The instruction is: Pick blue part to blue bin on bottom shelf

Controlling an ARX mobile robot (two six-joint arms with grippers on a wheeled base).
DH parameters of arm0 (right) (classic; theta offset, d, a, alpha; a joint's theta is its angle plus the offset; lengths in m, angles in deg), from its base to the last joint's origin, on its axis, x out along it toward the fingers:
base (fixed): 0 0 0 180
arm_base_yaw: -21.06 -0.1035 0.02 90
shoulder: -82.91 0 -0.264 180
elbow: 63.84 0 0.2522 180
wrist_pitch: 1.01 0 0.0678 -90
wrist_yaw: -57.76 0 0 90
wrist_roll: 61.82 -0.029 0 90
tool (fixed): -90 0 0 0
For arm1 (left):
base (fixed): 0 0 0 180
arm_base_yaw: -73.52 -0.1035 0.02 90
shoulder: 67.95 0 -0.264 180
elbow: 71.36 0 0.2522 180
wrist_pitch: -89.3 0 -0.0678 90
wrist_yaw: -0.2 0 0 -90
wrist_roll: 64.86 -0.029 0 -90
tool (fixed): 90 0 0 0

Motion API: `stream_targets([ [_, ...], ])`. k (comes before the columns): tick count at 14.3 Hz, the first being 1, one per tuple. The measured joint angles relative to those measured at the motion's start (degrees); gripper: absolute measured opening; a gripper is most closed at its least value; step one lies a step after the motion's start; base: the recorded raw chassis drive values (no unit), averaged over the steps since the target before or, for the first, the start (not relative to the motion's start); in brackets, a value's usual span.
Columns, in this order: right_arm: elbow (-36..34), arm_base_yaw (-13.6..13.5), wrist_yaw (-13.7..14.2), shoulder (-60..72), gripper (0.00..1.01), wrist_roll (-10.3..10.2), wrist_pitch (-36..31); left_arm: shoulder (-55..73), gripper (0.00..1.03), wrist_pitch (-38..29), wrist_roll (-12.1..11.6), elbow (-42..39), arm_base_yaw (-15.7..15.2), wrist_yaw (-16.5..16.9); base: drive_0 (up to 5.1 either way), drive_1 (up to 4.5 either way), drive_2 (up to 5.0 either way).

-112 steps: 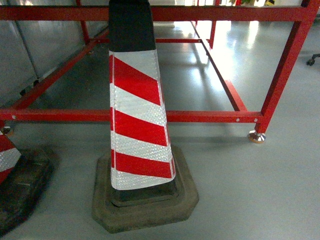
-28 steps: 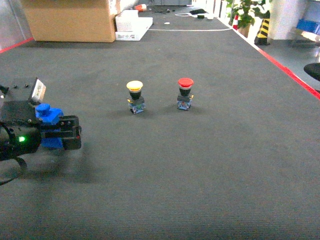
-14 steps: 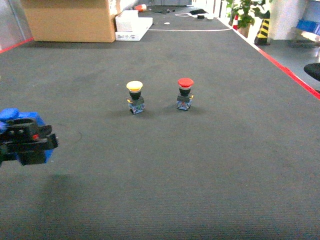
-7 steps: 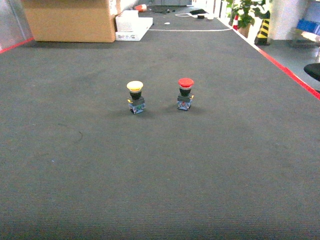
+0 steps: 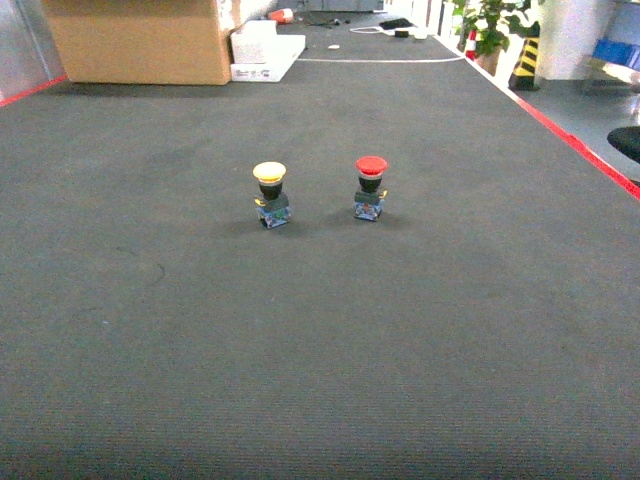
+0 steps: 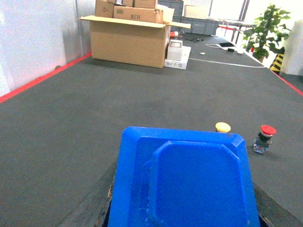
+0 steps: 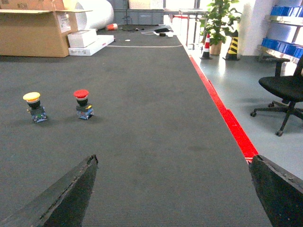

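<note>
Blue part [image 6: 189, 182] fills the bottom of the left wrist view, right up against the camera, seated between the dark finger edges of the left gripper [image 6: 184, 208]. Judgement: left claw is clamped on it. Its broad stepped face points up and forward and I can't call a long axis from this angle. It's out of the head view, so the left arm sits outside that frame.

Landmark = yellow-capped pushbutton [image 5: 270, 193] on the dark mat [image 5: 320, 350].
- In the left wrist view the part sits nearer the camera than the yellow button and hides its base; only the yellow cap shows over the part's far edge.
- Red-capped pushbutton [image 5: 370, 186] stands just right of the yellow one, apart, both upright.
- Right gripper [image 7: 175, 198]: two dark fingers [image 7: 71, 189] spread wide at the frame's bottom corners with bare mat between. Open, empty, both buttons ahead and to its left.
- Beyond the yellow button and left: open cardboard box [image 6: 128, 40]. Further back right: potted plant [image 7: 218, 21], and an office chair [image 7: 286, 97] off the mat past the table's red edge.

Key relation: the rack with blue bins is far off to the right, so I can give only a rough bearing from claw to bin. Blue bins on a rack far right in the right wrist view. Judgement: pick is done, left arm owns the carry, and the base likely has to turn to reach the rack before any placing. Risk: part blocks most of the left wrist view during approach.
</note>
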Motion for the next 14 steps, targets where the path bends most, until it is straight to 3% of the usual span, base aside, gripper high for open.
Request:
stream_targets([
  [14, 0.0, 0.0, 0.0, 0.0, 0.98, 0.0, 0.0, -0.1, 0.44, 0.0, 0.0, 0.0, -0.1, -0.2, 0.0, 0.00, 0.0],
])
